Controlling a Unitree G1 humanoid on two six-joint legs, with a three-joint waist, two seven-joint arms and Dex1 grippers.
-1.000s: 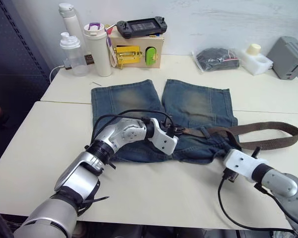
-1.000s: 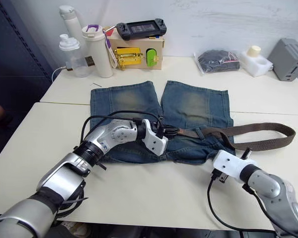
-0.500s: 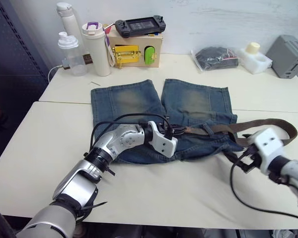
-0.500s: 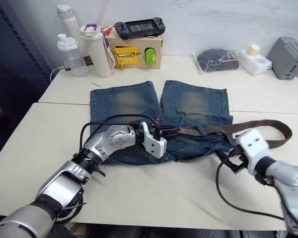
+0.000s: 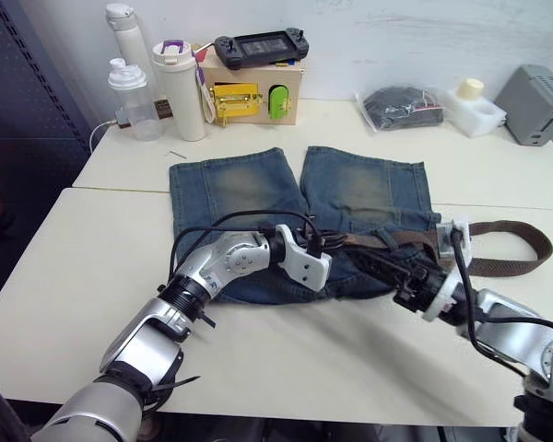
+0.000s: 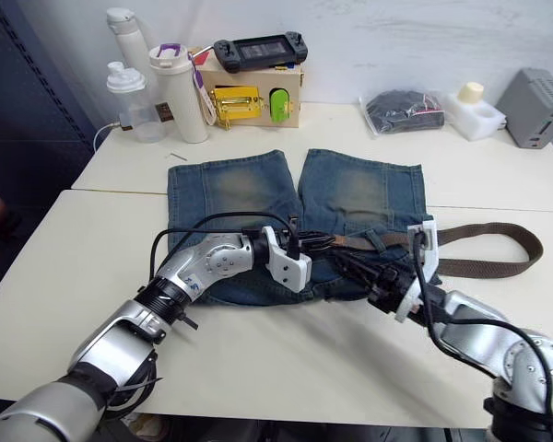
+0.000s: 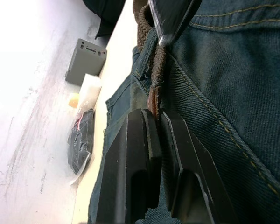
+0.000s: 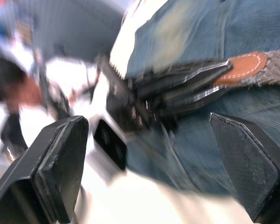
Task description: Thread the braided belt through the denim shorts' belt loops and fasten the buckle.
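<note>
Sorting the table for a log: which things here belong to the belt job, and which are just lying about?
Job: braided belt, denim shorts, left gripper, right gripper.
Lying about: two bottles, white tumbler, game controller, bagged black bundle, grey box.

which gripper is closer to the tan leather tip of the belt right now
Left. The left gripper is shut on the braided belt at its leather tip, at the denim shorts' waistband. The right gripper is open, a little off, pointing toward it.
</note>
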